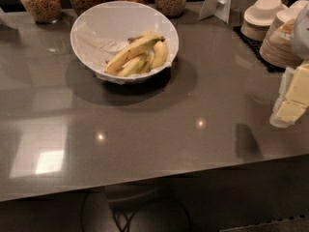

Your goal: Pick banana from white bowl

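At right edge pincer (292,102) cropped, grip unreadable; banana (133,52) seemingly topmost in white bowl (104,18).

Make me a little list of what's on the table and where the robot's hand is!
banana: longest one, lying atop the other bananas
white bowl: back left of the table, holds the bananas
gripper: right edge, away from the bowl
jars: along the back edge
small bowls: stacked at back right
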Motion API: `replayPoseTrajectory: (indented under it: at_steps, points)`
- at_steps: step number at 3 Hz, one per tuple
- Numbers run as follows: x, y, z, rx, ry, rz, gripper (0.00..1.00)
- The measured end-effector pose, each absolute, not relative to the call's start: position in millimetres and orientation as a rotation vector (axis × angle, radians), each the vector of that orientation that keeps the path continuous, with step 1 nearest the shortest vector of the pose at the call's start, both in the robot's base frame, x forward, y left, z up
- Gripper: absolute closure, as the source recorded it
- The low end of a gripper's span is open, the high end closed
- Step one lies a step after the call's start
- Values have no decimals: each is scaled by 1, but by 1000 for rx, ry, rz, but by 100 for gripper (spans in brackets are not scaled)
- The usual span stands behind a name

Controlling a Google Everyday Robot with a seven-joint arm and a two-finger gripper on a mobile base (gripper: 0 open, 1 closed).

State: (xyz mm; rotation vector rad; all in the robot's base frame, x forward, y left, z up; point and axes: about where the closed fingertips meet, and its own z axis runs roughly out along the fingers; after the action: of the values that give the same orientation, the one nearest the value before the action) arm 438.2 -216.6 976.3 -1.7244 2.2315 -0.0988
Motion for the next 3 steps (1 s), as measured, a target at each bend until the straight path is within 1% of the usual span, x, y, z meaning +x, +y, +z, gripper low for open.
replayPoseTrajectory:
  at_steps: [1, 2, 3]
  points:
    - [438, -216, 976, -1725, 2231, -99, 0]
    - [458, -186, 987, -1744, 2100, -121, 0]
    - [486, -134, 999, -1786, 1926, -98, 0]
